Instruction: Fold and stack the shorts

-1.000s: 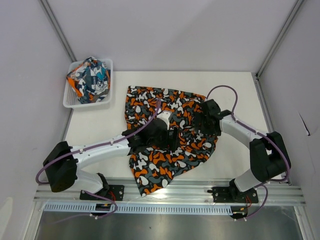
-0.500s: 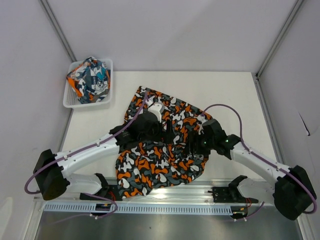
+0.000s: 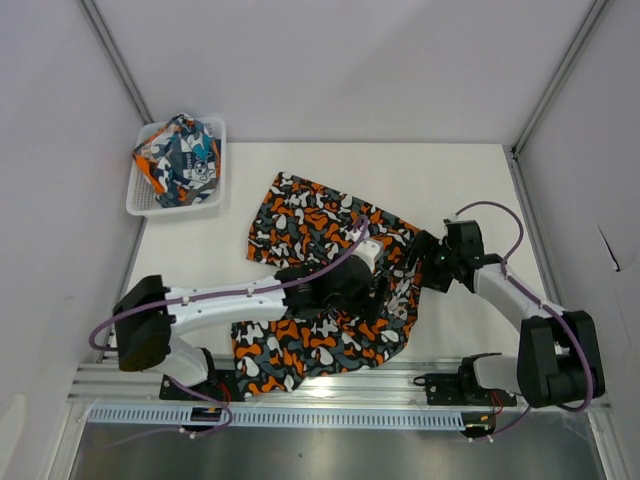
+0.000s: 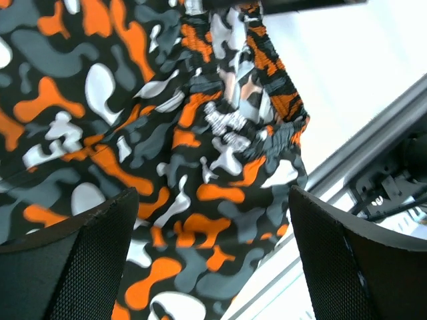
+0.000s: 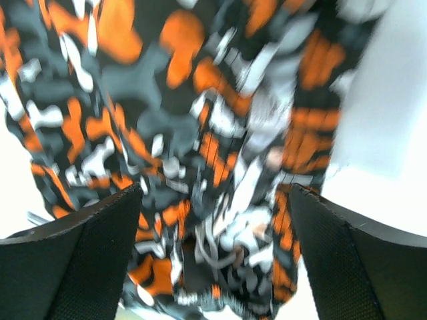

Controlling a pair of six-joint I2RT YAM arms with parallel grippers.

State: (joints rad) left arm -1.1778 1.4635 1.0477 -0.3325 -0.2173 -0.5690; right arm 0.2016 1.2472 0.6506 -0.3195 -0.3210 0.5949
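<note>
Your left gripper (image 4: 210, 223) is open. Its two black fingers (image 4: 87, 260) are wide apart with nothing between them. Right under it lie the orange, black, grey and white camouflage cloth shorts (image 4: 133, 100). Their bunched waistband is just ahead of the fingers, and the white table (image 4: 347, 67) shows past that. Your right gripper (image 5: 213, 220) is open too, hanging over the right side of the same shorts. That view is blurry, so I think it holds nothing, but I can't be fully sure.

Here is what changed. A second ago the camouflage shorts were spread about as wide as now. Now they are turned and shifted a little under both grippers. The left gripper has slid over toward the right one. The right one has pulled back to the edge of the cloth. So it looks like one fold was just laid down and let go. The cloth looks rumpled, so it probably needs more folding.

Far beyond your left gripper, off to its left, sits the white mesh plastic basket (image 3: 137, 205). Inside it are the teal, orange, white and dark grey printed cloth shorts (image 3: 185, 160). They are in a loose heap, not stacked yet.
</note>
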